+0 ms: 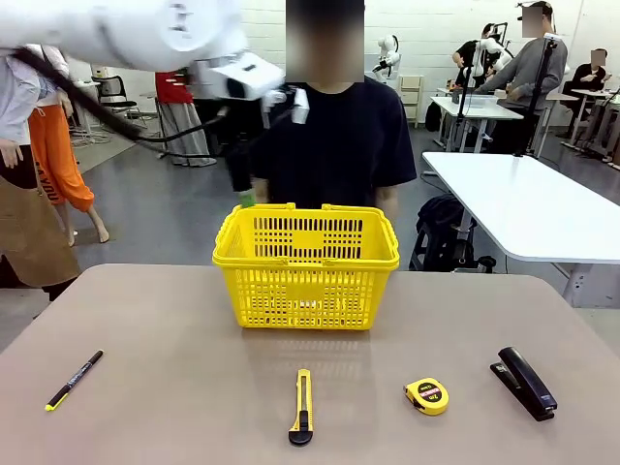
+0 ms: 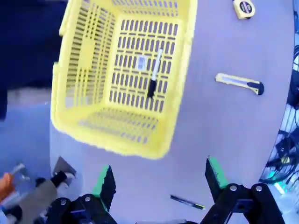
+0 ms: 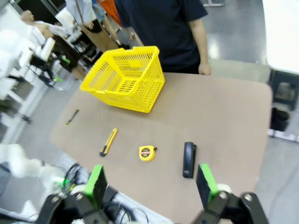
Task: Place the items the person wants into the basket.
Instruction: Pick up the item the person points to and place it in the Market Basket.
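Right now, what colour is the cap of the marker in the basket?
Black cap; best in the left wrist view.

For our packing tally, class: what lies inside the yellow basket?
A white marker with a black cap lies on the floor of the basket, seen from above. From the front, the lattice walls largely hide that floor.

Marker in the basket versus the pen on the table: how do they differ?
The marker has a white body and black cap; the pen is black with a yellow tip. The marker lies inside the basket; the pen lies on the bare table, apart from it. The marker looks thicker than the pen. Both lie flat.
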You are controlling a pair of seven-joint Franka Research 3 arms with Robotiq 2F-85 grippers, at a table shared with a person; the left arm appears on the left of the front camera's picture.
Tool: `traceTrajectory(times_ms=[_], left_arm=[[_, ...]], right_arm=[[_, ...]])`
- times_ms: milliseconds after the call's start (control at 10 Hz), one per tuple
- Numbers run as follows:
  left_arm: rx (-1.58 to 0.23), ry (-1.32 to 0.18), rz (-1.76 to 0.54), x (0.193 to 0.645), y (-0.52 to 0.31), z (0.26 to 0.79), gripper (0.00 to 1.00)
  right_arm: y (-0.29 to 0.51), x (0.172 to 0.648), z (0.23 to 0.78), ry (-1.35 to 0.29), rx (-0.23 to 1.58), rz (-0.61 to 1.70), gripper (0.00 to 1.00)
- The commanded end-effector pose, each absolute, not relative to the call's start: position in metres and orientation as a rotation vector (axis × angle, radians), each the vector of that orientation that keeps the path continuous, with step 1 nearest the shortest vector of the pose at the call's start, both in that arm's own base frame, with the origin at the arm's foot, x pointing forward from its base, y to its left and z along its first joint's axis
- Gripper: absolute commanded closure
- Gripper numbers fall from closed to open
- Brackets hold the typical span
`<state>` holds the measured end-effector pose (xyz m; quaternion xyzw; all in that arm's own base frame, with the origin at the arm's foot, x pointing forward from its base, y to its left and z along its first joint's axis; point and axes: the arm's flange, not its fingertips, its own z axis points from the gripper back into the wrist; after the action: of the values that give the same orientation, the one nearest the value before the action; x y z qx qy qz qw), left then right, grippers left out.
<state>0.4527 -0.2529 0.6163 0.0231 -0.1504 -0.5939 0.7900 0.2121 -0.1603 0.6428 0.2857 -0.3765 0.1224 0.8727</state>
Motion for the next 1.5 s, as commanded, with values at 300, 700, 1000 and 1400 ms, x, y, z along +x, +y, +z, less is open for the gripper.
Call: traceTrajectory(times_ms=[300, 700, 1000, 1400], left_arm=[[0.01, -0.426, -1.115, 0.392, -0.191, 0.581, 0.0], [-0.002, -0.395, -1.118, 0.398, -0.181, 0.571, 0.0], [-0.002, -0.395, -1.118, 0.398, -0.181, 0.571, 0.0], [0.011, -0.397, -1.111, 0.399, -0.183, 0.576, 0.0]], right_arm=[[-0.16, 0.213, 0.642, -0.791, 0.61, 0.273, 0.0], [-0.16, 0.213, 0.642, -0.791, 0.61, 0.273, 0.0], [-0.16, 0.213, 0.642, -0.791, 0.61, 0.273, 0.0], [-0.16, 0.213, 0.642, -0.791, 0.61, 0.273, 0.0]])
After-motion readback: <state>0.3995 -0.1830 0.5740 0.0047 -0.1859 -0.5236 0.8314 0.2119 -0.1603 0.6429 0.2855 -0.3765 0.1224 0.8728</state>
